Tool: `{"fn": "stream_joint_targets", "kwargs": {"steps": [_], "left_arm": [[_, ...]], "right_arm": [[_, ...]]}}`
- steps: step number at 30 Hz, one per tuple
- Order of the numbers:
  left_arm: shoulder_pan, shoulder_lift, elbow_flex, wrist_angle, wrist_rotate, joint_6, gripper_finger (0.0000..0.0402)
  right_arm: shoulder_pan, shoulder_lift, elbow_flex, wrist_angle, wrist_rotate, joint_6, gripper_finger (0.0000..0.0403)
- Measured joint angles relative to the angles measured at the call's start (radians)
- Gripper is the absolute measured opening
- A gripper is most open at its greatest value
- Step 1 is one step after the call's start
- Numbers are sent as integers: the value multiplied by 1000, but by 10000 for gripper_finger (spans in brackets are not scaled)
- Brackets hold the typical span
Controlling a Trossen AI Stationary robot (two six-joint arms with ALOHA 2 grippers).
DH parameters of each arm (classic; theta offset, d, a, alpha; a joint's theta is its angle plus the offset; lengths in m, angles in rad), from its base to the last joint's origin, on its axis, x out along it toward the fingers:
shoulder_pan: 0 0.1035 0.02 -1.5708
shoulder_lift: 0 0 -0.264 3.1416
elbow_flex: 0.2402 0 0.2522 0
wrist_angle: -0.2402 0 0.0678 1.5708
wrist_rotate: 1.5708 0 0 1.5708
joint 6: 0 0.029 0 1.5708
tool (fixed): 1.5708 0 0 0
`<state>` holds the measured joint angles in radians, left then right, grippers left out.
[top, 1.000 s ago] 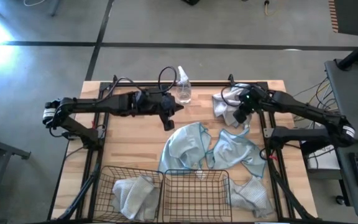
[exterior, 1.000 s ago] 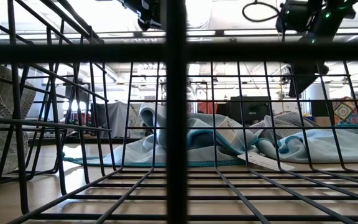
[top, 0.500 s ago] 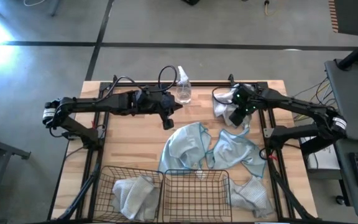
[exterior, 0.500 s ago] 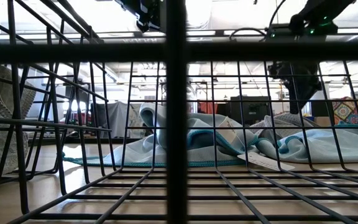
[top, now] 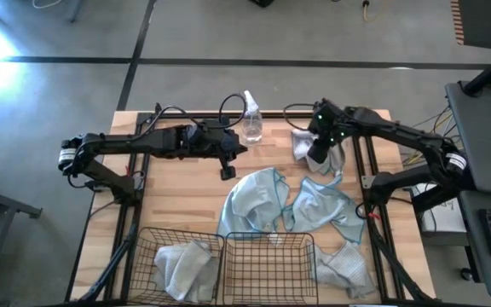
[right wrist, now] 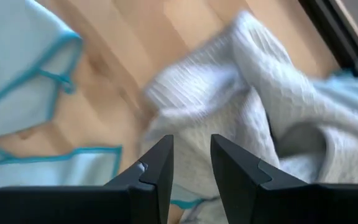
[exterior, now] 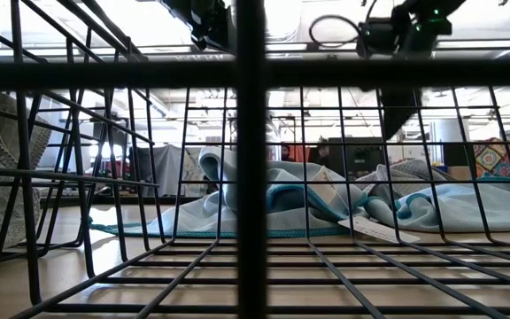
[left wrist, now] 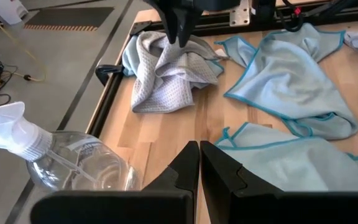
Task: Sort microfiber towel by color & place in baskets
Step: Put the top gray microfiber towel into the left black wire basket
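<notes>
Right gripper (right wrist: 190, 163) jaws spread above grey towel (right wrist: 253, 106); left gripper (left wrist: 199, 163) jaws pressed together.

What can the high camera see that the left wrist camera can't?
Only the high view shows both baskets, the left one holding a grey towel, and both whole arms. Only the left wrist view shows the left gripper up close, fingers shut. Both show the spray bottle, the blue towels and the right gripper over the grey towel at the table's far edge.
</notes>
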<state>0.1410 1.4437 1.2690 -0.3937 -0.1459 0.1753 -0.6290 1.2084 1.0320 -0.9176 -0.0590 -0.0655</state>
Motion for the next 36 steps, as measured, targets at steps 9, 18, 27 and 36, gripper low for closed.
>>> {"fn": "stream_joint_targets", "kwargs": {"steps": [9, 18, 27, 36], "left_arm": [[0, 0, 0, 1, 0, -4, 0], [0, 0, 0, 3, 0, -27, 0], [0, 0, 0, 3, 0, -31, 0], [0, 0, 0, 3, 0, -39, 0]], "right_arm": [[-59, 9, 28, -73, -198, -138, 102], [-78, 26, -11, -73, 139, -86, 102], [-77, 53, -80, -80, 138, -85, 102], [-77, 111, -98, -59, 194, -92, 102]]}}
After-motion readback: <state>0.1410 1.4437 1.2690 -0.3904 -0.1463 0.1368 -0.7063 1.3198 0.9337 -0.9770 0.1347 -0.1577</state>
